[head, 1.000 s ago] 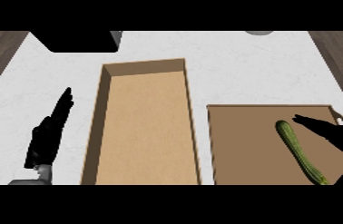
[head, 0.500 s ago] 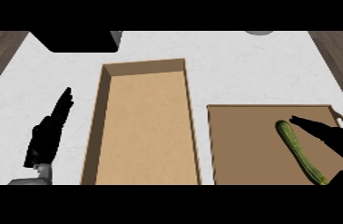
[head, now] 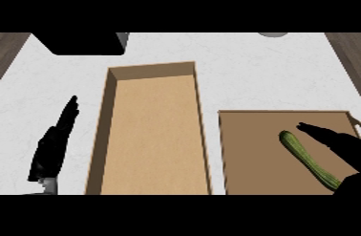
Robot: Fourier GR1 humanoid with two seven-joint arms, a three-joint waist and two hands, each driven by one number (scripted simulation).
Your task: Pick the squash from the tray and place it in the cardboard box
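Observation:
A long green squash (head: pixel 309 158) lies slanted on the brown tray (head: pixel 254 154) at the lower right. My right hand (head: pixel 337 143) reaches in from the right edge, its straight fingers open just to the right of the squash and close above it; I cannot tell if they touch. The open cardboard box (head: pixel 151 130) stands left of the tray with nothing visible inside. My left hand (head: pixel 53 146) rests open at the left of the box, fingers pointing away.
A dark block (head: pixel 83 43) sits at the counter's far left corner, and a grey round object (head: pixel 272 34) shows at the far edge. White counter (head: pixel 275 72) lies beyond the tray and the box.
My right hand has moved lower and closer along the squash's right side. The squash has shifted slightly left; the box and left hand have stayed where they were.

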